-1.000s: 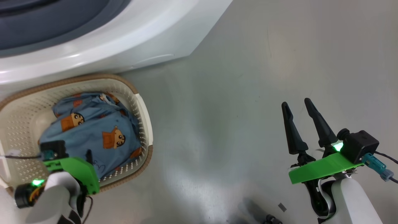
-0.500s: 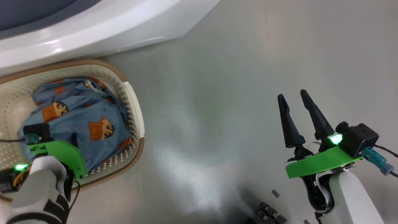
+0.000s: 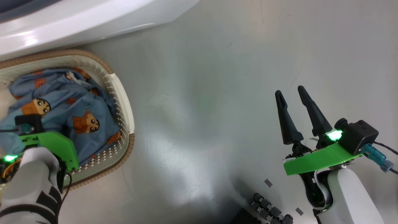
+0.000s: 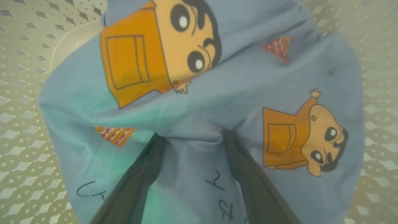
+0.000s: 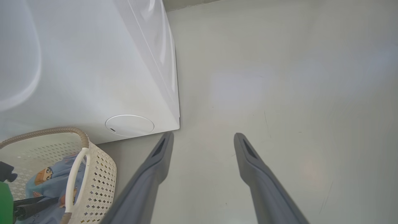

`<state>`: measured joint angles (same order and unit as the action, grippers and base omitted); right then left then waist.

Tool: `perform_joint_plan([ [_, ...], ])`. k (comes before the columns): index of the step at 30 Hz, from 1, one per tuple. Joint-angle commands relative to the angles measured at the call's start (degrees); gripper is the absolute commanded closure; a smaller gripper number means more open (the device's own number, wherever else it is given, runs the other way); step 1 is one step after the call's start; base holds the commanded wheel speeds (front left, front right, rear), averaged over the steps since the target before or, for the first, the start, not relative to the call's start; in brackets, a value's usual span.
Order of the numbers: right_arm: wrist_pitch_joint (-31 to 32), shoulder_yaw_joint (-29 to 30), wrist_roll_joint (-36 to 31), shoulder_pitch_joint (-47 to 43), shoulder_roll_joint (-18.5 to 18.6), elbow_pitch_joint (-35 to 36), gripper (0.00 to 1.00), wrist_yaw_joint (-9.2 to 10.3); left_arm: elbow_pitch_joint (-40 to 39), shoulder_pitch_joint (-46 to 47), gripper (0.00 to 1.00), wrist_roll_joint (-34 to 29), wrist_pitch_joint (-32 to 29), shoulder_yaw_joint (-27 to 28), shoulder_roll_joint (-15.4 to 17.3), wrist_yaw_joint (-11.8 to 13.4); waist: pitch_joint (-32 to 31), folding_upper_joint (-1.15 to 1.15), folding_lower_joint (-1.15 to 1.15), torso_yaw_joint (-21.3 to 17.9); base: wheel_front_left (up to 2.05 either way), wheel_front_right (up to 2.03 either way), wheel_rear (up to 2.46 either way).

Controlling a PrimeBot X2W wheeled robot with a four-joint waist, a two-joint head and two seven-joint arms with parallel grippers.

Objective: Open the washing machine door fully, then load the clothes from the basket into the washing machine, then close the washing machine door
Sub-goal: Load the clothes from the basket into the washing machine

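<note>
Underfoot, a smooth grey floor with a dull sheen runs to the right and far side. At far left stands the washing machine, a glossy white box with rounded edges; a flat round cap sits low on its front near the corner. Just in front of it, on the floor at left, is the basket: cream plastic, a rounded rectangle, walls pierced with small diamond holes, rim wrapped in a brown woven band. The clothes lie bunched inside it, soft light blue fabric printed with orange-brown cartoon figures, creased into folds. The left hand reaches down into the basket, its two dark tapered fingers spread, tips pressed into the cloth with a fold bulging between them. The right hand hangs over bare floor well to the right, its long pointed fingers parted and pinching nothing.
</note>
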<state>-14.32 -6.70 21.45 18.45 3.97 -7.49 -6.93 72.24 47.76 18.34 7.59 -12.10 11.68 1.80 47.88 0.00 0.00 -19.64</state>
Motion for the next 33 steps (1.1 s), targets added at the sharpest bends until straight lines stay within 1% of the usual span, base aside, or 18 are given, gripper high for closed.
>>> perform_joint_plan([
  [1, -0.68, -1.16, 0.8, -0.94, 0.6, 1.25, 0.0, -0.56, 0.03, -0.22, 0.0, -0.94, 0.62, 0.43, 1.82, 0.55, 0.74, 0.0, 0.0, -0.18, 0.0, 0.0, 0.0],
  [10, -0.68, -1.13, 1.56, -0.43, 0.89, 1.39, 0.0, -0.56, 0.48, 1.67, 0.0, -2.04, 1.07, -1.67, 1.37, 1.22, 2.5, 0.0, 0.0, -0.72, 0.0, 0.0, 0.0],
  [12, -0.68, -1.03, 1.72, -0.36, 0.87, 1.43, 0.0, -0.56, 0.57, 1.9, 0.21, -2.26, 1.25, -2.11, 1.36, 1.28, 2.72, 0.0, 0.0, -0.9, 0.0, 0.0, 0.0],
  [14, -0.68, -0.93, 1.88, -0.32, 0.85, 1.44, 0.0, -0.56, 0.68, 2.04, 0.53, -2.55, 1.4, -2.59, 1.45, 1.54, 2.83, 0.0, 0.0, -1.03, 0.0, 0.0, 0.0],
  [15, -0.68, -0.88, 1.94, -0.33, 0.85, 1.44, 0.0, -0.56, 0.73, 2.09, 0.66, -2.66, 1.45, -2.8, 1.44, 1.63, 2.85, 0.0, 0.0, -1.04, 0.0, 0.0, 0.0],
  [16, -0.68, -0.84, 1.98, -0.36, 0.87, 1.42, 0.0, -0.56, 0.77, 2.15, 0.85, -2.72, 1.66, -2.97, 1.42, 1.73, 2.87, 0.0, 0.0, -1.03, 0.0, 0.0, 0.0],
  [17, -0.68, -0.79, 2.02, -0.38, 0.87, 1.38, 0.0, -0.56, 0.8, 2.21, 1.0, -2.71, 1.83, -3.08, 1.37, 1.81, 2.87, 0.0, 0.0, -0.98, 0.0, 0.0, 0.0],
  [22, -0.68, -0.42, 2.05, -0.56, 0.86, 1.06, 0.0, -0.56, 0.93, 1.93, 1.0, -2.14, 3.36, -3.08, 1.11, 1.98, 2.26, 0.0, 0.0, -0.41, 0.0, 0.0, 0.0],
  [26, -0.68, 0.06, 1.91, -0.61, 1.11, 0.75, 0.0, -0.56, 0.14, 1.15, 1.0, -1.08, 5.67, -2.45, 0.13, 2.11, 1.02, 0.0, 0.0, 0.82, 0.0, 0.0, 0.0],
  [30, -0.68, 0.62, 1.63, -0.89, 1.37, 0.78, 0.0, -0.56, -2.27, -0.89, 1.0, -0.15, 7.09, -1.84, -1.37, 2.0, -1.1, 0.0, 0.0, 2.57, 0.0, 0.0, 0.0],
  [33, -0.68, 1.39, 1.33, -1.36, 1.63, 0.95, 0.0, -0.56, -5.86, -3.09, 1.0, 0.08, 7.35, -1.44, -2.41, 2.28, -3.1, 0.0, 0.0, 4.2, 0.0, 0.0, 0.0],
])
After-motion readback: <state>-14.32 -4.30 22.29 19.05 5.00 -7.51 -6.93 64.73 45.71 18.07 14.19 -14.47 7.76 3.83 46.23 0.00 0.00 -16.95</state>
